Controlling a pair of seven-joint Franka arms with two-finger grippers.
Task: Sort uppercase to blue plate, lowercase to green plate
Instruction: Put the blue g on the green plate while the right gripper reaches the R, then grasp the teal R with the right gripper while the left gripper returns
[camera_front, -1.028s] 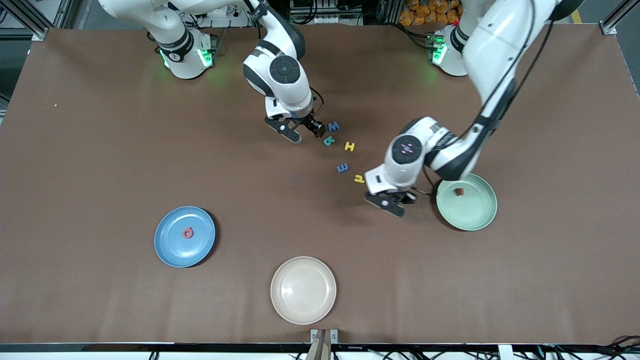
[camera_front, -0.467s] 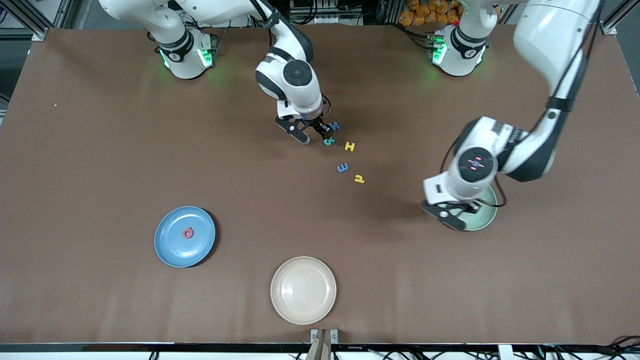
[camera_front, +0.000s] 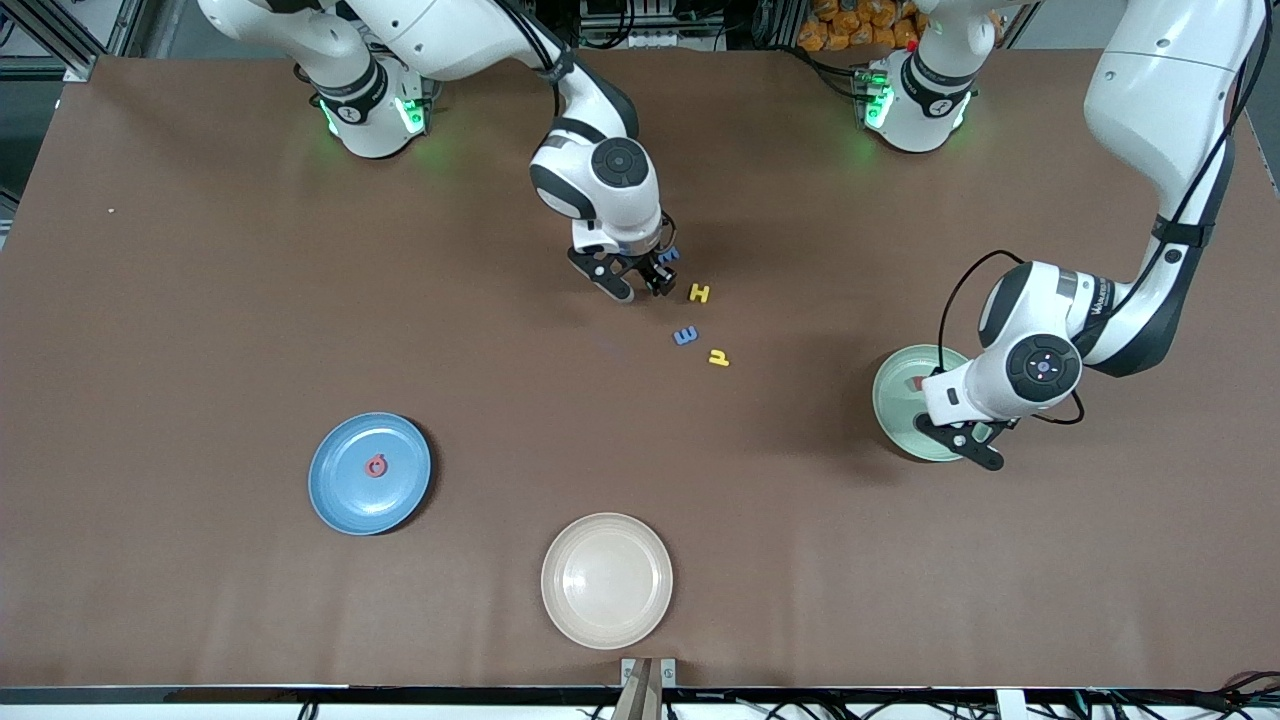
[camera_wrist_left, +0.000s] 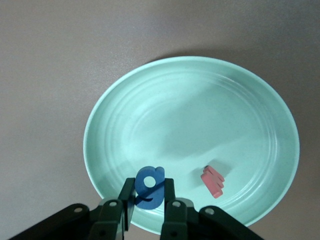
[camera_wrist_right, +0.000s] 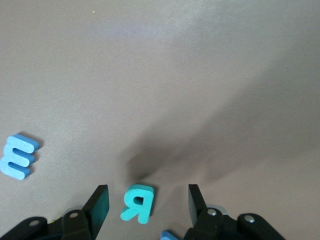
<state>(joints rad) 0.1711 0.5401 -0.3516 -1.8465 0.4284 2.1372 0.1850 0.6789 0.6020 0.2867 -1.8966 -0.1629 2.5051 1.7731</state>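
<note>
Bare bench (camera_front: 200, 300) lay open around the blue plate (camera_front: 369, 473) and cream plate (camera_front: 606, 580) — the letters H (camera_front: 699, 293), E (camera_front: 686, 336) and d/p (camera_front: 718, 357) crowded mid-bench.

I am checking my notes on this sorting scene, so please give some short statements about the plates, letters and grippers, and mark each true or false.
1. The left gripper holds a small blue rounded letter over the round pale green plate. True.
2. A small red letter lies in the pale green plate. True.
3. The round blue plate is empty. False: a small salmon-red letter lies in it.
4. The right gripper is shut on the small teal letter. False: its fingers are open on either side of it.
5. The round cream plate holds a yellow letter. False: nothing lies in it.
</note>
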